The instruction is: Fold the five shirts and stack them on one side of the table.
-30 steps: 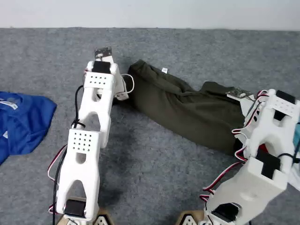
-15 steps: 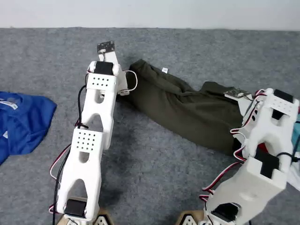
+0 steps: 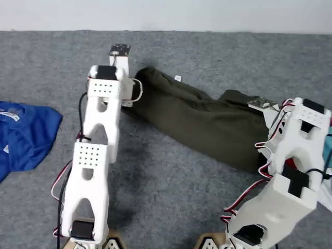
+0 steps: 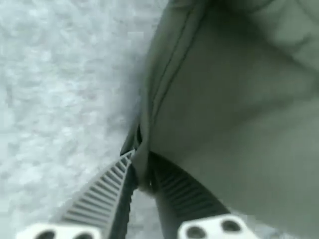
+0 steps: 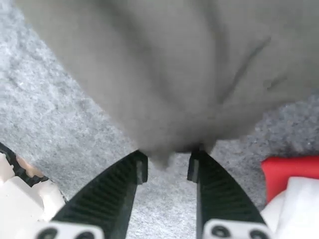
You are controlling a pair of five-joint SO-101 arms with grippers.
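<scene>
Olive-green cloth shirt (image 3: 207, 122): rumpled, stretched across grey felt counter (image 3: 171, 192) between both arms. Left jaws clenched on one end; right jaws pinching the other. Blue cloth shirt (image 3: 23, 135): well apart, beside left arm.

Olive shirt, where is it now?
In the high view the olive shirt lies diagonally across the table, middle to right, one end pinched by the left end effector, the other at the right end effector.

The olive shirt (image 3: 207, 122) is seen as soft, matt, creased cloth, as is the blue shirt (image 3: 23, 135) at nine o'clock. The table (image 3: 171, 192) is covered in rough grey pile. The arm shells (image 3: 93, 171) are made of smooth white plastic. The fingers (image 4: 99, 199) of the left gripper (image 4: 141, 169) are ribbed, probably of matt plastic.
</scene>
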